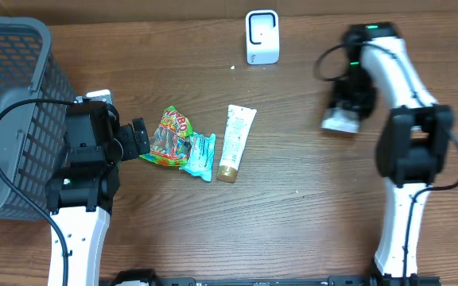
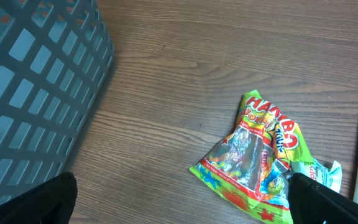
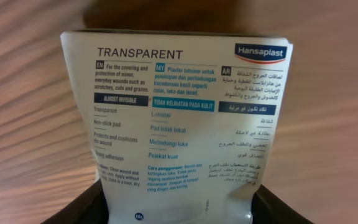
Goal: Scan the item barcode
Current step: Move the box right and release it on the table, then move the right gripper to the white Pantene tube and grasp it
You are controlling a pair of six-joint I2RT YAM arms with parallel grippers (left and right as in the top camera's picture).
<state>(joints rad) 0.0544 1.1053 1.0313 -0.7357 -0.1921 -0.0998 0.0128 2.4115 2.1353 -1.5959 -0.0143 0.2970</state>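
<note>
Pincer on the right (image 3: 179, 210) pinches the plaster pack (image 3: 179, 112); left pincer (image 2: 182, 202) stands spread wide.

A flat white Hansaplast plaster pack (image 3: 179, 124), headed TRANSPARENT, stands upright with its lower edge gripped between the right gripper (image 3: 178, 214)'s dark fingers (image 3: 281, 210), against a blurred brown wooden tabletop (image 3: 17, 124).

A grey mesh basket (image 1: 6, 95) is seen at the upper left of the wooden table (image 1: 293, 206). Left of centre, a colourful candy bag (image 1: 169, 137) is touched by a teal packet (image 1: 199, 155), and a white tube (image 1: 235, 143) is laid just to its right
</note>
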